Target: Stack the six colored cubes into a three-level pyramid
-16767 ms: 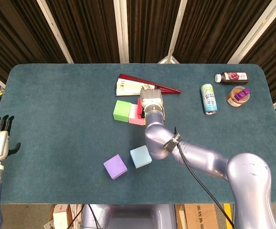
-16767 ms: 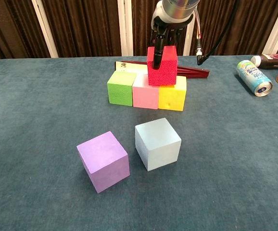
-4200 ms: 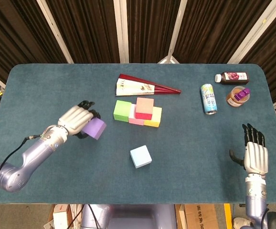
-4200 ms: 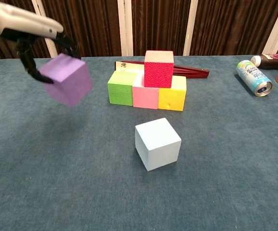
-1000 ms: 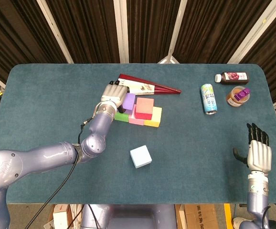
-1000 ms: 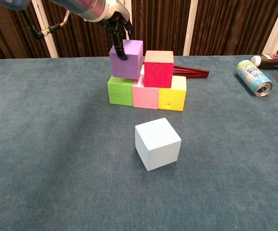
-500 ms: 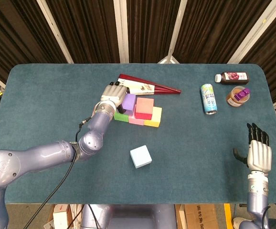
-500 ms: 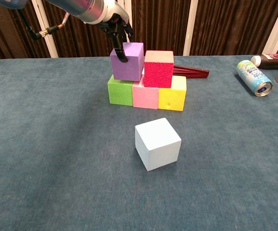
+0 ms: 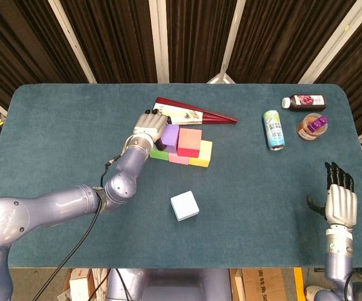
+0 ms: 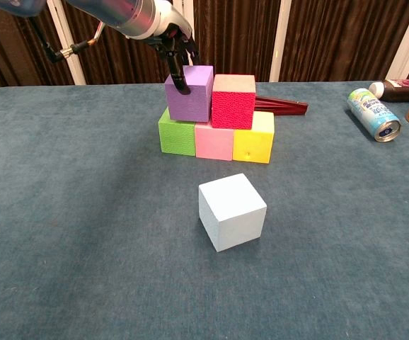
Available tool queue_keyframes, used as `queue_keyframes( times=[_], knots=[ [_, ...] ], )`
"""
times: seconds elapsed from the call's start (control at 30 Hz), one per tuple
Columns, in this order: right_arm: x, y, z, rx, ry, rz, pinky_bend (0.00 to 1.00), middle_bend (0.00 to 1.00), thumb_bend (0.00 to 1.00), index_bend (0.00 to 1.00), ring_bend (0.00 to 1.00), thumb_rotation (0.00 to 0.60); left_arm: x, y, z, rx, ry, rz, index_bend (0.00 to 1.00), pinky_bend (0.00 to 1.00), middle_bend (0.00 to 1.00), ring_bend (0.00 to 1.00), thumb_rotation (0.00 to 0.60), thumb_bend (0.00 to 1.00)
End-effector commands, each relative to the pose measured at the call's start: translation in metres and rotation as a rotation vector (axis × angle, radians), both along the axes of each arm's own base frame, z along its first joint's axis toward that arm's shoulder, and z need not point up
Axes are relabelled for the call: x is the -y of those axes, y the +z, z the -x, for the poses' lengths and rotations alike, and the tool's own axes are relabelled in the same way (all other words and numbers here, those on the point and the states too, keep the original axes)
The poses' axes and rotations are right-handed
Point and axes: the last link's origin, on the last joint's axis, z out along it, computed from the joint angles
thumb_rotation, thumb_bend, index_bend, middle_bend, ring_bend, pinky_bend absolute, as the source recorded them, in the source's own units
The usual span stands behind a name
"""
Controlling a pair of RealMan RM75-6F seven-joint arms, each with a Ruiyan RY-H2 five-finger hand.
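Note:
A green cube [image 10: 177, 134], a pink cube [image 10: 214, 144] and a yellow cube [image 10: 254, 145] form a row on the table. A red cube [image 10: 233, 101] sits on the pink and yellow ones. A purple cube [image 10: 189, 93] rests on the green and pink ones, touching the red cube. My left hand [image 10: 173, 39] grips the purple cube from above, one dark finger down its front face. In the head view the left hand [image 9: 146, 127] covers the purple cube's [image 9: 170, 133] left side. A light blue cube [image 10: 231, 211] lies alone in front. My right hand [image 9: 339, 204] hovers open at the table's right edge.
A folded red fan [image 9: 193, 114] lies just behind the stack. A drink can [image 9: 272, 130] on its side, a bottle [image 9: 304, 101] and a small jar [image 9: 310, 126] sit at the back right. My left arm reaches across the table's left half.
My left hand has carried the purple cube slightly right and down, so it now sits against the red cube on top of the bottom row. The right hand has stayed still.

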Motion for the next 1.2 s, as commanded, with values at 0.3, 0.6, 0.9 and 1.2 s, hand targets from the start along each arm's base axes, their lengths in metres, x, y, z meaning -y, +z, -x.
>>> queue_keyframes(
  times=[0.3, 0.6, 0.9, 1.2],
  knots=[
    [-0.0005, 0.001, 0.0, 0.0, -0.001, 0.003, 0.0, 0.04, 0.34, 0.01, 0.0, 0.6, 0.0004, -0.0014, -0.0019, 0.008, -0.001, 0.002, 0.27, 0.0, 0.18, 0.0, 0.6, 0.41],
    [-0.0005, 0.0017, 0.0003, 0.001, -0.002, 0.006, 0.0, 0.04, 0.34, 0.01, 0.0, 0.6, 0.0015, -0.002, -0.0018, 0.001, 0.0, 0.007, 0.27, 0.0, 0.18, 0.0, 0.6, 0.41],
    [-0.0003, 0.0018, 0.0002, 0.002, 0.0, 0.009, 0.0, 0.04, 0.34, 0.01, 0.0, 0.6, 0.0026, -0.003, -0.0026, -0.014, -0.001, 0.012, 0.27, 0.0, 0.18, 0.0, 0.6, 0.41],
    [0.0001, 0.0022, 0.0008, 0.004, -0.003, 0.009, 0.0, 0.04, 0.33, 0.01, 0.0, 0.6, 0.0022, -0.0072, -0.0034, -0.016, -0.003, 0.015, 0.27, 0.0, 0.16, 0.0, 0.6, 0.41]
  ],
)
